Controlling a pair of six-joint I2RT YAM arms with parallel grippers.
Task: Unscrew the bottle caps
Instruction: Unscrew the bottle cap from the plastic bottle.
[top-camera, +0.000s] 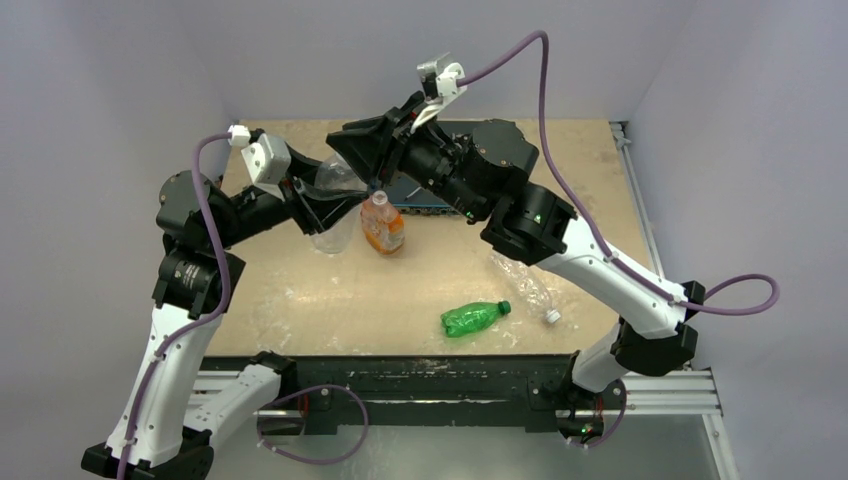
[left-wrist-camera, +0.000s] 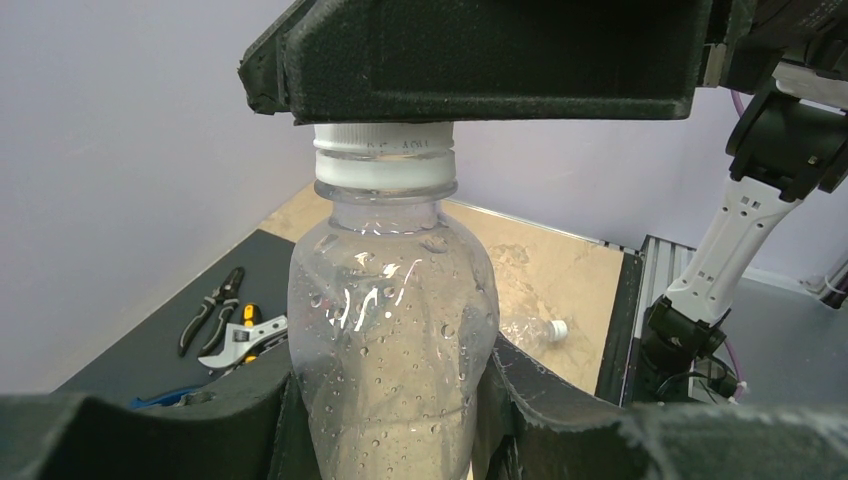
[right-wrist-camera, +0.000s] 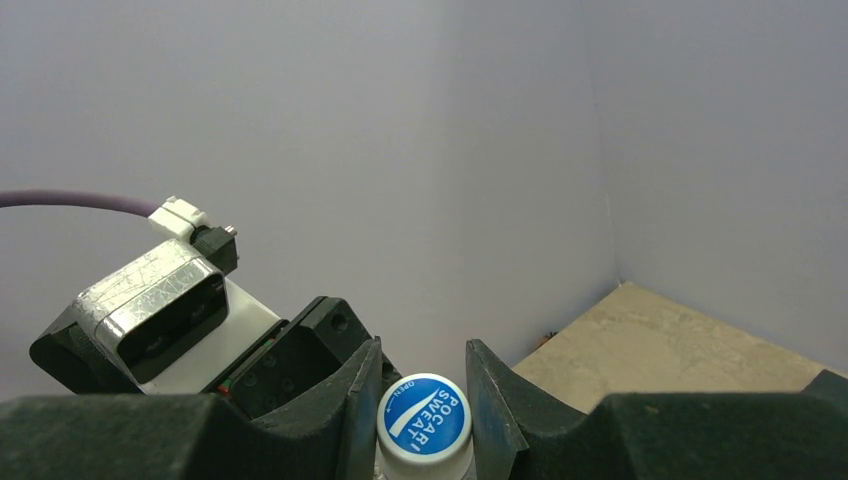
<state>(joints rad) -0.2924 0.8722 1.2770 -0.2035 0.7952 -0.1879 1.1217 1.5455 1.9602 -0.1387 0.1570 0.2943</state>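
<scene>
A clear, droplet-covered bottle (left-wrist-camera: 390, 330) stands upright between the fingers of my left gripper (left-wrist-camera: 390, 425), which is shut on its body. Its white cap (left-wrist-camera: 384, 160) has a blue printed top (right-wrist-camera: 424, 417). My right gripper (right-wrist-camera: 424, 400) is shut on that cap, one finger on each side. In the top view the two grippers meet over the back middle of the table, left (top-camera: 335, 205) and right (top-camera: 372, 178). An orange-label bottle (top-camera: 383, 225) stands just beside them. A green bottle (top-camera: 473, 318) and a clear crinkled bottle (top-camera: 525, 285) with a white cap (top-camera: 552, 316) lie nearer the front.
Pliers and a wrench (left-wrist-camera: 225, 325) lie on a dark mat (left-wrist-camera: 150, 350) at the back of the table. The right arm (top-camera: 590, 260) stretches across the right side. Purple walls close the back and sides.
</scene>
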